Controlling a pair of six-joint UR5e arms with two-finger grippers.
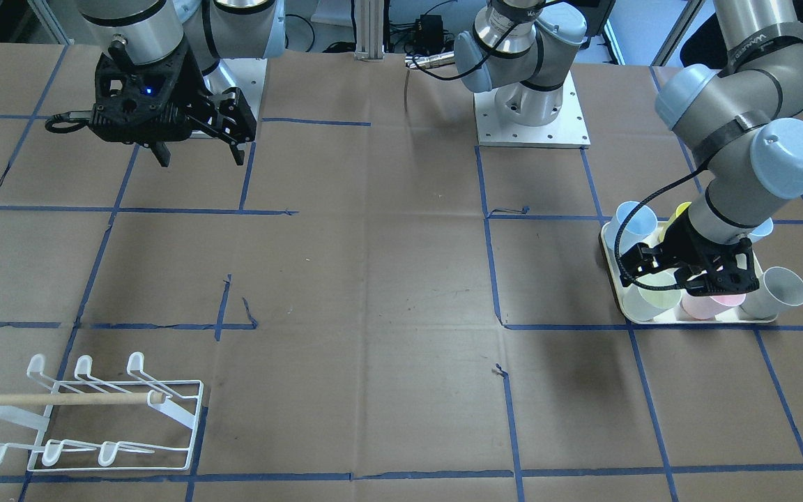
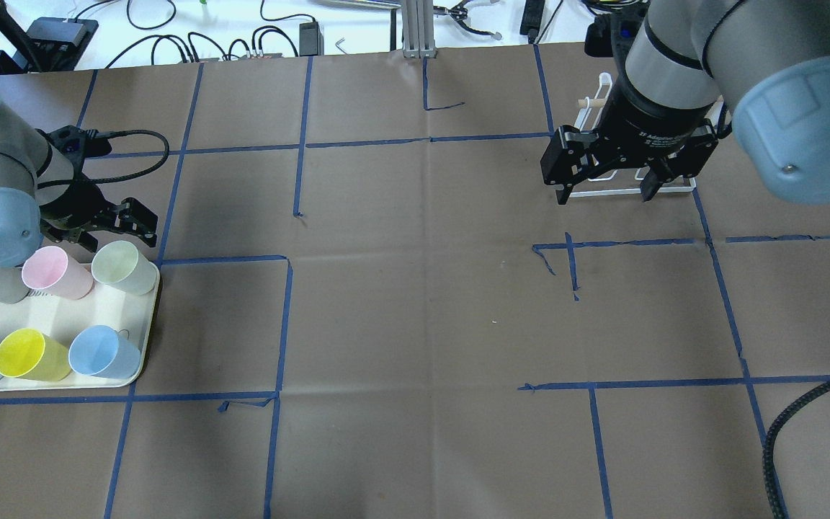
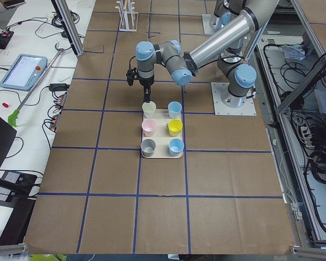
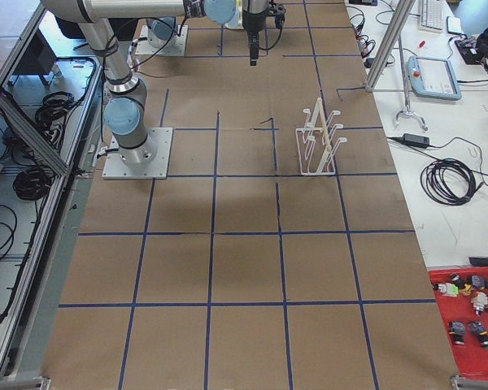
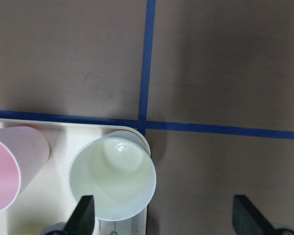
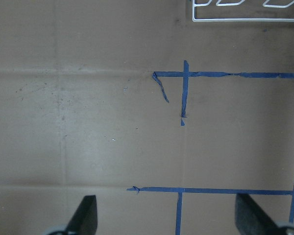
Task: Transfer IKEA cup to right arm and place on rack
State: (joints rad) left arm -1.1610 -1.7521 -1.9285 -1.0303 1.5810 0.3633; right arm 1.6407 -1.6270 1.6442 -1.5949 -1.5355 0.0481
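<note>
While the left hand (image 5: pixel 166 216) hangs wide open and empty over one corner of a cream tray (image 2: pixel 62 310), one finger sits above the rim of a pale green cup (image 2: pixel 123 267) and the other above the brown surface (image 2: pixel 422 288). Five other cups (image 2: pixel 55 272) stand upright on the tray beside the green one. The right hand (image 1: pixel 199 157) hovers high, open, holding nothing. The white wire rack (image 1: pixel 60 399) stands on the surface's right side, well apart from the tray.
</note>
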